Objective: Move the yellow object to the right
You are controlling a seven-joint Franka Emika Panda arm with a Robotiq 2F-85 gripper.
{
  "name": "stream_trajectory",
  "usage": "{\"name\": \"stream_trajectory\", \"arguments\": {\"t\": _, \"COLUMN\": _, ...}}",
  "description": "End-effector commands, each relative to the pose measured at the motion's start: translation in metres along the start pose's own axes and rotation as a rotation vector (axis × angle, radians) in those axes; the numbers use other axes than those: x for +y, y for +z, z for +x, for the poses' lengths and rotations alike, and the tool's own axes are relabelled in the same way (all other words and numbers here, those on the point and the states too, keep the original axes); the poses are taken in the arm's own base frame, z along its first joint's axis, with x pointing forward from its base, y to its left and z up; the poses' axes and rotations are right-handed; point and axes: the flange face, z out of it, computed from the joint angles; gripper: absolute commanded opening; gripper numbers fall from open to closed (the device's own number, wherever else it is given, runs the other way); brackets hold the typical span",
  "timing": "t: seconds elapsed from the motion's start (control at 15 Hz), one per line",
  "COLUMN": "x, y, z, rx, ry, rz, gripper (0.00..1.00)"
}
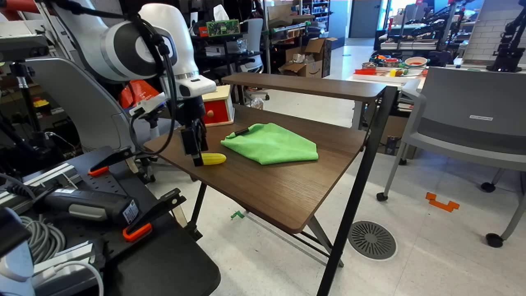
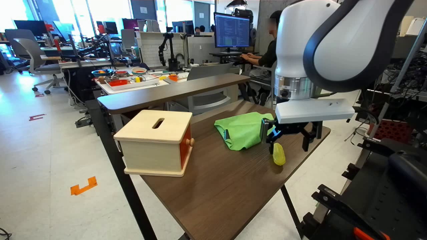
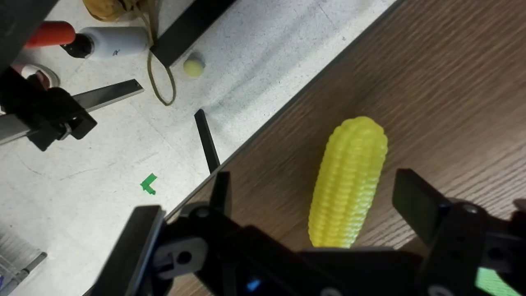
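The yellow object, a ribbed corn-shaped piece, lies on the brown table near its edge. It shows in both exterior views (image 1: 214,159) (image 2: 279,155) and in the wrist view (image 3: 347,181), where its lower end is hidden behind the gripper body. My gripper (image 3: 314,181) is open, with one finger on each side of the yellow object and a gap to each. It holds nothing. In an exterior view the gripper (image 2: 288,150) is low over the table, one fingertip close to the object's end. In an exterior view the gripper (image 1: 200,158) partly covers that end.
A folded green cloth (image 1: 275,146) lies beside the object on the table (image 1: 283,193). A wooden box with a red front (image 2: 151,150) stands at the table's end. A raised shelf (image 1: 304,86) runs along one side. A black cart (image 1: 164,246) stands close by.
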Motion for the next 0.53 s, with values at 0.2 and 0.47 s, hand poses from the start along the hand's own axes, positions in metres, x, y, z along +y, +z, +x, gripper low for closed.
{"name": "stream_trajectory", "arguments": {"t": 0.2, "x": -0.027, "y": 0.025, "z": 0.018, "rx": 0.010, "ry": 0.044, "rz": 0.009, "gripper": 0.65}}
{"name": "stream_trajectory", "arguments": {"t": 0.47, "x": -0.027, "y": 0.010, "z": 0.021, "rx": -0.002, "ry": 0.074, "rz": 0.050, "gripper": 0.35}}
